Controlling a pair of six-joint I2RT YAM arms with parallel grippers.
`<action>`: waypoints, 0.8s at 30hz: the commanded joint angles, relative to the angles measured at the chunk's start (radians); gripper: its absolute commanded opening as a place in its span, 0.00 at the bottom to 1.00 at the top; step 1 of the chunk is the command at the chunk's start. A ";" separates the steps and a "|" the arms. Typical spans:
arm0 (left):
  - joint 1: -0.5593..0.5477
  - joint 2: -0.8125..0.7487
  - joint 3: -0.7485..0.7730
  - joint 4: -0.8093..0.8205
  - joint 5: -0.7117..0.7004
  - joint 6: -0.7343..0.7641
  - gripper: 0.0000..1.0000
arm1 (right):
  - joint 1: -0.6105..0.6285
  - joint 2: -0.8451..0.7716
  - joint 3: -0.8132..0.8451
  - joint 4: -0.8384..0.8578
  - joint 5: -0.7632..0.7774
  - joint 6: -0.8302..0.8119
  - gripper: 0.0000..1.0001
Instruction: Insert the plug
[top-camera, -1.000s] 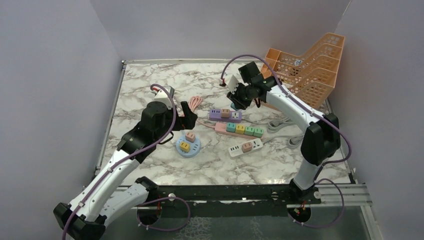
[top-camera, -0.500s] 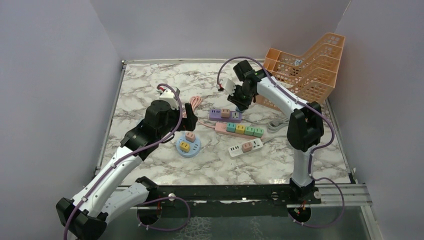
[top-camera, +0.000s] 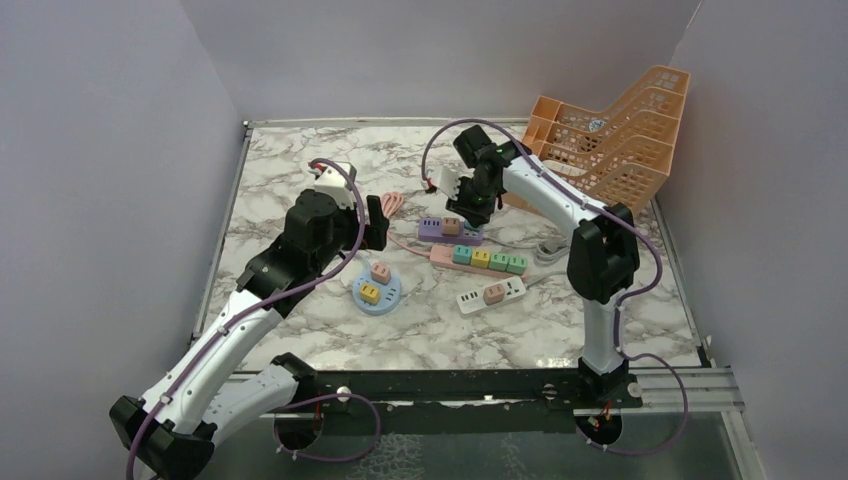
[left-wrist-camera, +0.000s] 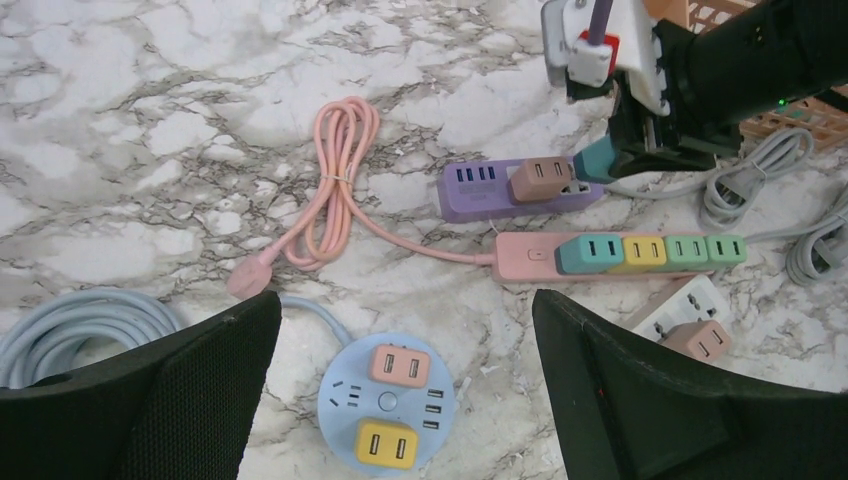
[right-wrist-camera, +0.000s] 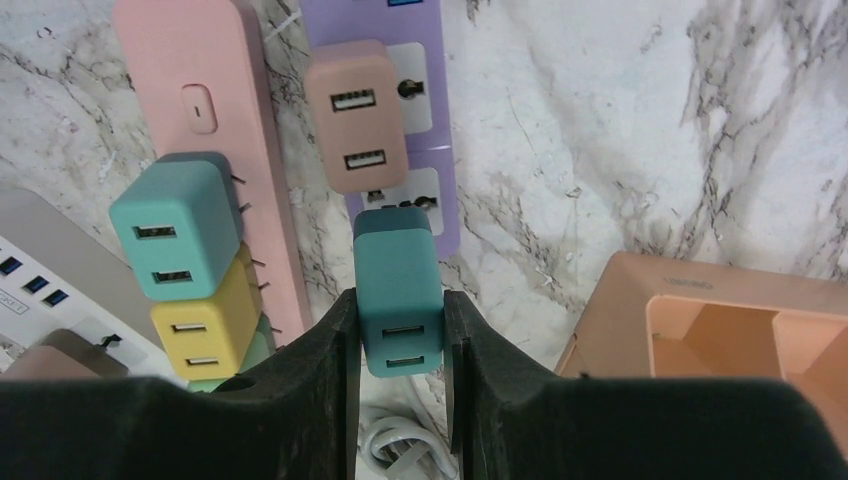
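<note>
My right gripper (right-wrist-camera: 398, 335) is shut on a teal plug (right-wrist-camera: 398, 290) and holds it over the end socket of the purple power strip (right-wrist-camera: 425, 120), right beside the brown plug (right-wrist-camera: 355, 115) seated in that strip. In the top view the right gripper (top-camera: 468, 208) hovers at the strip's right end (top-camera: 470, 232). In the left wrist view the teal plug (left-wrist-camera: 598, 160) shows at the purple strip (left-wrist-camera: 480, 195). My left gripper (left-wrist-camera: 405, 400) is open and empty above the round blue socket hub (left-wrist-camera: 385, 405).
A pink strip (top-camera: 440, 254) carries teal, yellow and green plugs. A white strip (top-camera: 478, 296) holds a brown plug. The blue hub (top-camera: 377, 290) holds pink and yellow plugs. A coiled pink cable (left-wrist-camera: 335, 180), grey cables (top-camera: 560, 247) and orange baskets (top-camera: 610, 130) lie around.
My right gripper has moved down with the teal plug, towards the purple strip's end. My left arm has shifted slightly back and left.
</note>
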 joint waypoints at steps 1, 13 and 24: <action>0.004 -0.002 0.035 0.024 -0.063 0.026 0.99 | 0.025 0.057 0.042 -0.031 -0.001 -0.028 0.01; 0.005 0.021 0.035 0.034 -0.077 0.047 0.99 | 0.039 0.071 0.047 -0.048 0.138 -0.033 0.01; 0.005 0.039 0.034 0.048 -0.078 0.062 0.99 | 0.042 0.056 0.118 -0.067 0.138 -0.028 0.01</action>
